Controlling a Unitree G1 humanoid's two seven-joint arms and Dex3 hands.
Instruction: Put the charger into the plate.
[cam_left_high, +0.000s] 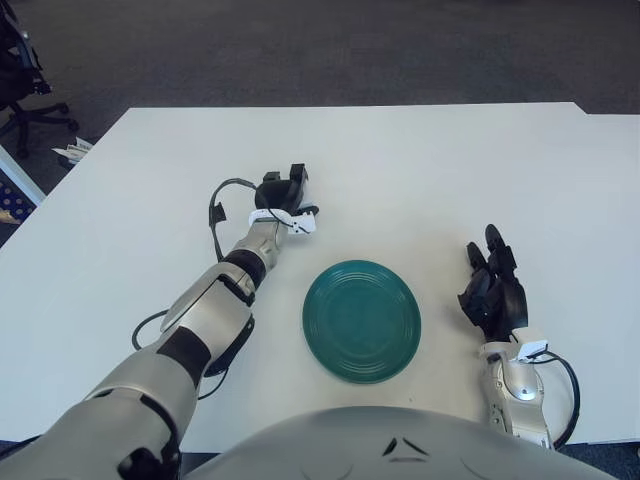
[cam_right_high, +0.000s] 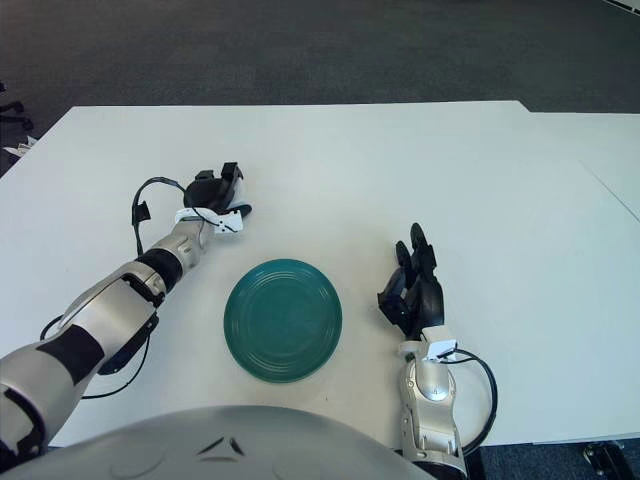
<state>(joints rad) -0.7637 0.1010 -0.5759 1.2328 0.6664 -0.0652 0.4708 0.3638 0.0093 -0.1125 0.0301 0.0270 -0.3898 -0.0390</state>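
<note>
I have the left hand (cam_left_high: 282, 192) out over the white table (cam_left_high: 450, 170), beyond and to the left of the green plate (cam_left_high: 361, 320), and its dark fingers are curled down around something small; I judge that to be the charger (cam_left_high: 303, 224), though the white piece peeping out at the wrist side of the hand is only the hand's own mount, and I cannot tell whether the fingers have closed on it or only cage it. So the charger sits at the left hand, apart from the plate and on its far left side. The step in hand looks to me like securing the grasp before any lift. To do that well I would close the fingers evenly, confirm the piece is seated between them rather than pinched at a corner, then raise it straight up before swinging toward the plate, coming in over the rim and letting go low near the centre so it does not skid out. I would also mind the black cable (cam_left_high: 216, 205) looping off the left wrist so it does not drag across the plate. As for how the charger points or where its long axis runs, too little of it shows to say. The right hand (cam_left_high: 493, 290) shows to the right of the plate, fingers loosely extended and holding nothing.
</note>
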